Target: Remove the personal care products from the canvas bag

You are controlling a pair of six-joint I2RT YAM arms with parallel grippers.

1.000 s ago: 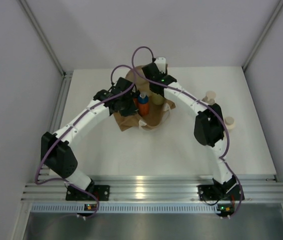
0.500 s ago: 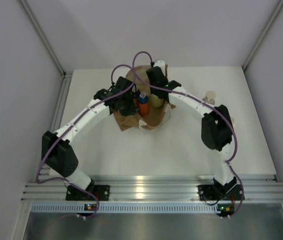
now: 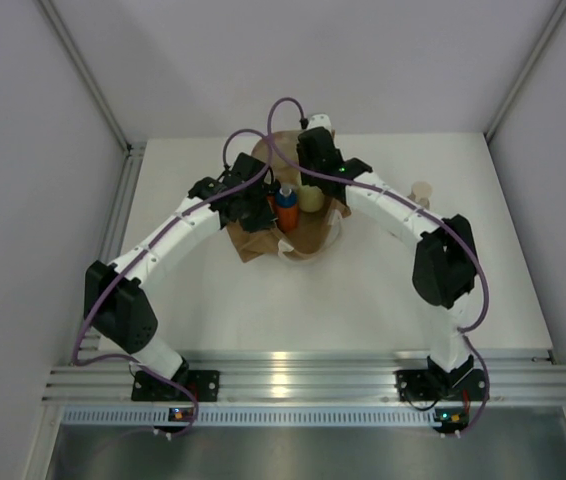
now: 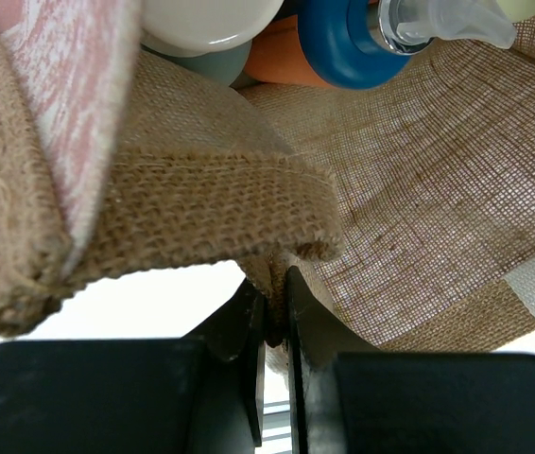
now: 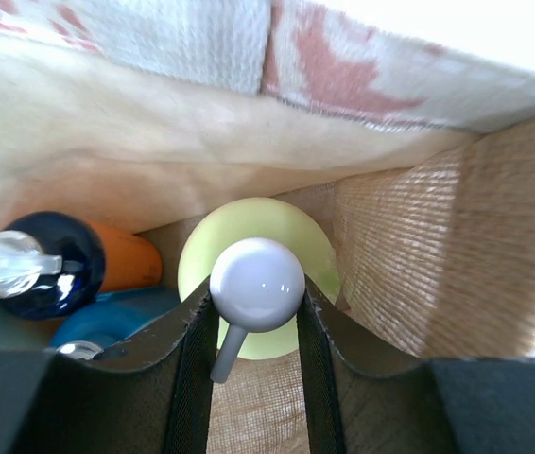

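The right gripper [image 5: 256, 301] pinched the round white top [image 5: 256, 279] of the yellow-green bottle [image 5: 291, 232] inside the canvas bag [image 4: 419, 189], at 12 o'clock on the table [image 3: 213, 300]. The left gripper [image 4: 275, 284] squeezed the bag's edge. That smooth top might slip free.

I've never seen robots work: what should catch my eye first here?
A canvas bag sits toward the far side of the table. Inside it, the right tool clamps the white pump of a yellow-green bottle, beside an orange bottle. The left tool pinches the bag's edge.
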